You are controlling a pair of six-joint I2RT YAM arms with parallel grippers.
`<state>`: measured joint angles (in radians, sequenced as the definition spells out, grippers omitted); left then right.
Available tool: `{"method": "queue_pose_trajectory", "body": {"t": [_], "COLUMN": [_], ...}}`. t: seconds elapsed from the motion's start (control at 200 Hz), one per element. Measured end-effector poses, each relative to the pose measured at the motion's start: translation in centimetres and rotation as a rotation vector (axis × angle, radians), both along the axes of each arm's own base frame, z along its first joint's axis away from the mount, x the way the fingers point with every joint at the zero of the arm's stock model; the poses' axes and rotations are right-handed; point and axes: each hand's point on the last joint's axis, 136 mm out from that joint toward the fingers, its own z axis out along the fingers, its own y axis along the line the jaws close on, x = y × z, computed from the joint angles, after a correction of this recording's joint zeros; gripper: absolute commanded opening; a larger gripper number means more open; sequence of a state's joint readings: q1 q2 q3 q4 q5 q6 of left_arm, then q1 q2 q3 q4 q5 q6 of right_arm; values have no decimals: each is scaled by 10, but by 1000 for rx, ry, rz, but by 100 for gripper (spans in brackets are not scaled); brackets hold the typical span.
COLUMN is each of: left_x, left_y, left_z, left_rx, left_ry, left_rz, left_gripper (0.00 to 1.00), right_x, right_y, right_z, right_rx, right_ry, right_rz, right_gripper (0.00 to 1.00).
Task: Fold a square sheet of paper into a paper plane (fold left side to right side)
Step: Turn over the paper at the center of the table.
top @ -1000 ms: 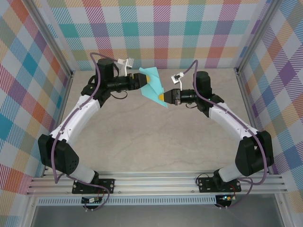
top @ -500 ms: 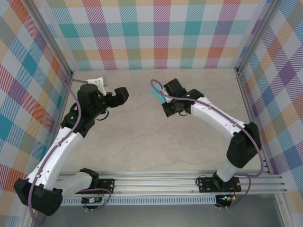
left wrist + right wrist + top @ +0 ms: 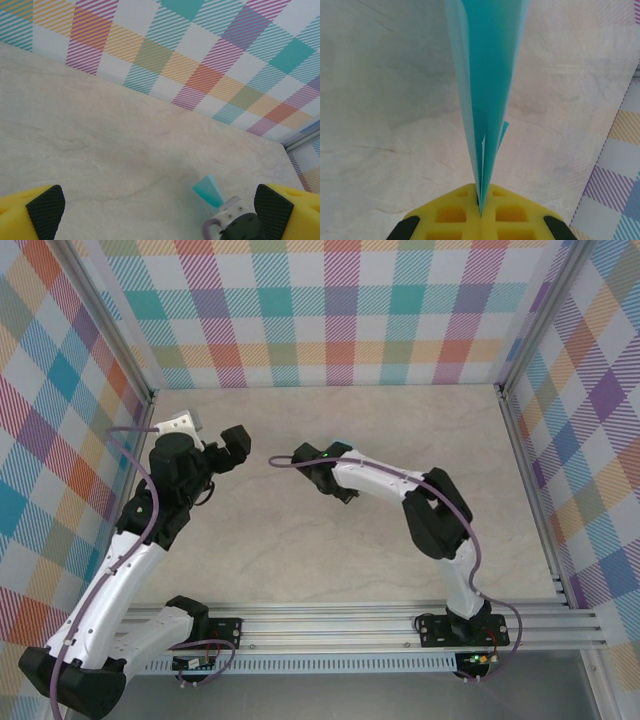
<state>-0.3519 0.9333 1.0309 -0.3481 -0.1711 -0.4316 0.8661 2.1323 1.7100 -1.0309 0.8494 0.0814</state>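
Observation:
My right gripper (image 3: 481, 210) is shut on the turquoise sheet of paper (image 3: 487, 75), which is folded into a narrow pointed shape. I see the paper edge-on in the right wrist view, with several layers fanning out away from the yellow fingers over the table. From above, the right gripper (image 3: 325, 475) is near the middle of the table and points down. My left gripper (image 3: 235, 440) hangs to its left, apart from it. In the left wrist view the left gripper (image 3: 160, 215) is open wide with nothing between its pads (image 3: 45, 215). The paper's tip (image 3: 209, 191) sticks out beside the right wrist (image 3: 232, 222).
The beige marbled table (image 3: 300, 550) is closed in by plaid walls at the back (image 3: 340, 320), left and right (image 3: 590, 440). An aluminium rail (image 3: 330, 635) carries both arm bases along the near edge.
The left gripper let go of the paper, opened wide and drew back to the left. The right arm came down toward the table and turned, carrying the paper with it.

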Motion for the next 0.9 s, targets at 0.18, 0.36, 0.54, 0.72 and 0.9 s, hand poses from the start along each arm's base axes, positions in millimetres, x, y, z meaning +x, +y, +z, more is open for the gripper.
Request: {"method": "queue_pose_trajectory", "body": {"t": [0.18, 0.36, 0.54, 0.72, 0.9], "left_x": [5, 5, 11, 35, 62], "left_y": [-3, -4, -9, -33, -81], "left_z": [-8, -9, -20, -72, -151], "left_rx": [5, 3, -2, -45, -127], "left_ry": [25, 28, 61, 206, 415], "left_rz": [-5, -13, -22, -72, -209], "left_gripper": [100, 100, 100, 96, 89], "right_x": [-9, -32, -60, -61, -44], "right_y": [31, 46, 46, 19, -43], "right_z": [-38, -54, -24, 34, 60], "right_rx": [-59, 27, 246, 527, 828], "right_ry": [42, 151, 214, 158, 83], "right_rz": [39, 55, 62, 15, -169], "right_gripper": [30, 65, 81, 85, 100]}}
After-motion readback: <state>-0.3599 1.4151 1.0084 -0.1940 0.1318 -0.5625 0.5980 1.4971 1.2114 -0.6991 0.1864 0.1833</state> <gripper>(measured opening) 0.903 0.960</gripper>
